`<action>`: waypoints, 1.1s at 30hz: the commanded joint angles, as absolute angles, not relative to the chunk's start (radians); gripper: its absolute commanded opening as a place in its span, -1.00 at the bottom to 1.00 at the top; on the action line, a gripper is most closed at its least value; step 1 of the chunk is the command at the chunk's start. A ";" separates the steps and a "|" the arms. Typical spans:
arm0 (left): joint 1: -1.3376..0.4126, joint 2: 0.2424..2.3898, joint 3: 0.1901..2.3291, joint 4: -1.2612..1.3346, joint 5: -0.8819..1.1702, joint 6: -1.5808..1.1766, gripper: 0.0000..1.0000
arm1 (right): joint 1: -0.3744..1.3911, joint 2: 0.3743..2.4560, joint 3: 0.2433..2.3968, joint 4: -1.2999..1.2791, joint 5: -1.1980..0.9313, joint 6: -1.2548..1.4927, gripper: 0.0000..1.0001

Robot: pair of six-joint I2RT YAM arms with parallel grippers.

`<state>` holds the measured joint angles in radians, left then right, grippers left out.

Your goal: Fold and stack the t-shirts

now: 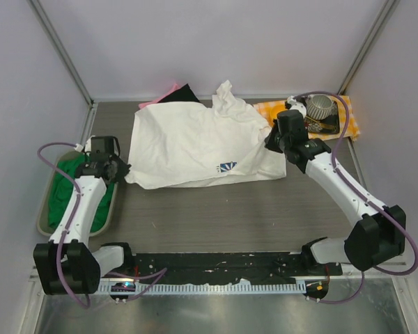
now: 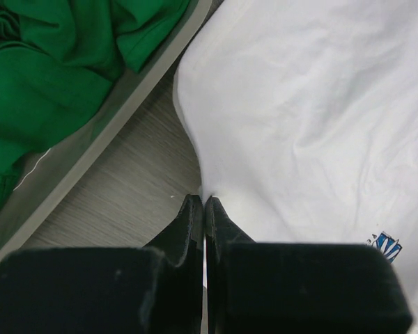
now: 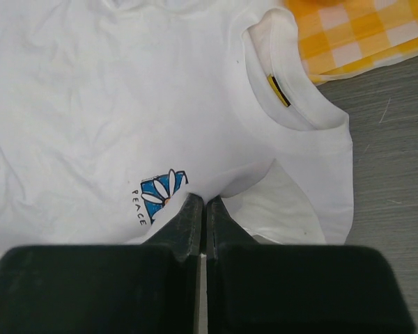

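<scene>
White t-shirt (image 1: 195,142) is laid out wide across the middle of the tabletop (image 1: 265,216), reaching toward the far edge, rumpled along its far side. Its small blue-and-white daisy print (image 1: 227,166) sits on the chest on the near side, and the right wrist view shows the word PEACE beside it. The collar (image 3: 285,104) lies toward the right, touching the orange-and-white checked cloth (image 1: 275,110) in the far right corner.

Left pincer (image 1: 124,170) is at the shirt's left edge, jaws pressed together, and the wrist view shows the white fabric drawn into the tips. Right pincer (image 1: 268,145) is on the shirt's right side near the collar, jaws likewise closed tight, with creases gathering where the tips meet the cloth.

The green t-shirt (image 1: 66,184) is bunched up in a grey tray (image 1: 45,216) along the left edge, just beside the left pincer. At the far edge, a black t-shirt (image 1: 183,94) and a pink t-shirt (image 1: 157,101) peek out from behind the white one.
</scene>
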<state>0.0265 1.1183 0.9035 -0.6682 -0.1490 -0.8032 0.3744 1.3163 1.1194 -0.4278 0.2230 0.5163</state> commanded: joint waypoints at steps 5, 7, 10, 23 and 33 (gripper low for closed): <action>0.049 1.273 1.038 -0.592 -0.158 -0.808 -1.00 | 0.298 1.451 1.291 -0.385 0.127 0.499 -0.99; 0.052 1.304 1.063 -0.584 -0.156 -0.810 -1.00 | 0.284 1.480 1.328 -0.385 0.101 0.503 -0.99; 0.063 1.357 1.083 -0.575 -0.153 -0.815 -1.00 | 0.281 1.542 1.374 -0.384 0.091 0.503 -0.99; 0.097 1.572 1.103 -0.517 -0.167 -0.854 -0.99 | 0.279 1.741 1.545 -0.382 0.040 0.497 -0.99; 0.118 1.669 1.156 -0.471 -0.196 -0.919 0.94 | 0.279 1.989 1.808 -0.430 0.014 0.526 -0.99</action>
